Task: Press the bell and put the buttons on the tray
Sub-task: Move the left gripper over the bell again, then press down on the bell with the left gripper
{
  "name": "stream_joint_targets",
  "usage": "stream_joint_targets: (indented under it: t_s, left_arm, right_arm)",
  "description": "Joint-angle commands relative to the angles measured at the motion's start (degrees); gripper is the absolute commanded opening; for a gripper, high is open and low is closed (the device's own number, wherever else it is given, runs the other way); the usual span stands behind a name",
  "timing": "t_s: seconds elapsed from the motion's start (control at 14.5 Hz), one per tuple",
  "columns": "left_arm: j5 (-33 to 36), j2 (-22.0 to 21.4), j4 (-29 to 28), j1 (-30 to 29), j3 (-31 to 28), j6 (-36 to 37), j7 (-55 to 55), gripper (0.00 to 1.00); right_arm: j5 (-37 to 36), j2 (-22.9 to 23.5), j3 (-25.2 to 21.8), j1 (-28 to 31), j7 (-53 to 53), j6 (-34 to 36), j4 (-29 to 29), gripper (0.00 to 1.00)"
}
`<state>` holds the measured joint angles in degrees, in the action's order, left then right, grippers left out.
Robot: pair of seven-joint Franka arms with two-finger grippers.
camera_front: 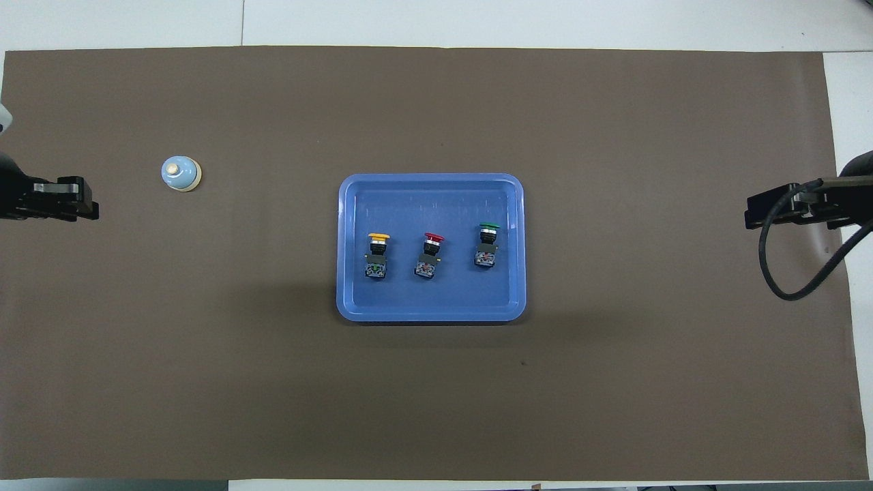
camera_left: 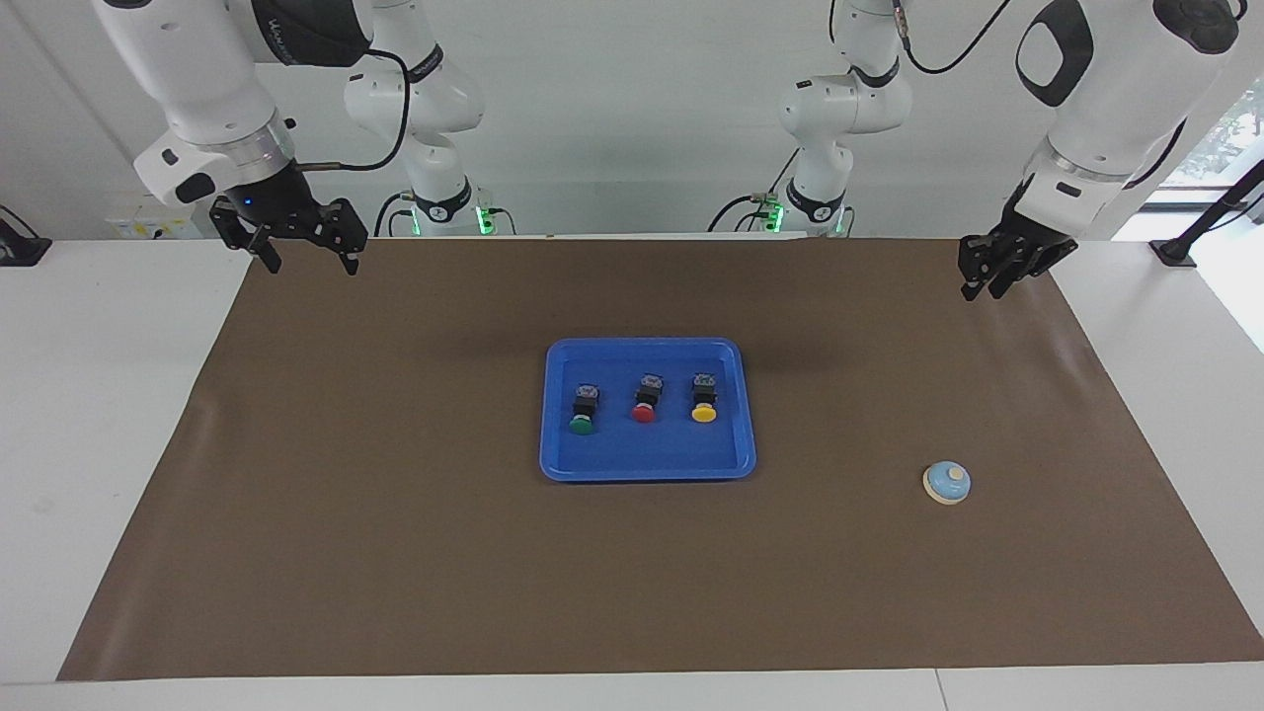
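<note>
The blue tray (camera_left: 647,472) (camera_front: 430,315) lies in the middle of the brown mat. Three buttons lie in it in a row: green (camera_left: 583,412) (camera_front: 487,245), red (camera_left: 645,400) (camera_front: 428,256) and yellow (camera_left: 704,400) (camera_front: 377,256). The light-blue bell (camera_left: 947,483) (camera_front: 181,174) stands on the mat toward the left arm's end, apart from the tray. My right gripper (camera_left: 308,259) (camera_front: 764,211) is open and empty, raised over the mat's edge at the right arm's end. My left gripper (camera_left: 987,284) (camera_front: 75,201) hangs empty over the mat's edge at the left arm's end.
The brown mat (camera_left: 395,513) (camera_front: 204,375) covers most of the white table (camera_left: 99,444). A black cable (camera_front: 784,273) loops down from the right arm's wrist. The right arm waits well away from the tray and the bell; the left arm is moving.
</note>
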<state>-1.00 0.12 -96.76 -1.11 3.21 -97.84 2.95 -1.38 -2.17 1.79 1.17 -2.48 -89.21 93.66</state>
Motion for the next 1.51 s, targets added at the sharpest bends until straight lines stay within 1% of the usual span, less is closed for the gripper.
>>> stream_joint_targets:
  t_s: [0.0,0.07,0.21,0.34,0.48,0.55,0.69,0.83,1.03,1.44]
  left_arm:
    - [-0.1,7.5,1.8,-0.4,0.0,-5.8,0.3,0.0]
    - [0.1,10.7,3.5,-0.4,-0.1,-6.9,0.3,0.0]
    - [0.7,18.2,9.5,-0.4,-0.1,-7.5,0.2,0.0]
    - [0.9,23.0,13.0,-0.4,-0.3,-8.9,0.3,0.0]
    - [1.9,26.4,14.9,-0.3,-0.3,-10.6,0.3,0.0]
    - [2.0,27.0,14.8,-0.3,-0.2,-11.1,0.3,0.0]
    - [2.8,28.2,14.4,-0.4,-0.2,-14.2,0.2,0.0]
    - [3.4,29.8,14.3,-0.4,-0.3,-15.3,0.2,0.0]
    - [4.6,29.8,13.5,-1.3,-0.3,-15.9,0.0,0.0]
    - [5.0,29.8,10.6,-2.3,-0.2,-19.8,-0.1,0.0]
  right_arm:
    - [-0.4,-0.8,0.8,1.1,0.7,-0.3,1.1,1.0]
    - [-0.4,-0.8,0.8,1.5,0.7,-0.4,1.1,1.0]
    - [-0.4,-0.8,0.7,1.6,0.7,-0.3,1.1,1.0]
    - [-0.4,-0.8,0.7,1.6,0.7,-0.3,1.1,1.0]
    - [-0.4,-0.8,0.7,1.3,0.7,-0.3,1.1,1.0]
    - [-0.4,-0.8,0.7,1.3,0.7,-0.3,1.1,1.0]
    - [-0.4,-0.8,0.7,1.4,0.7,-0.3,1.1,1.0]
    - [-0.4,-0.8,0.7,1.5,0.7,-0.3,1.1,1.0]
    - [-0.4,-0.8,0.7,1.4,0.7,-0.3,1.1,1.0]
    - [-0.4,-0.8,0.7,1.5,0.7,-0.3,1.1,1.0]
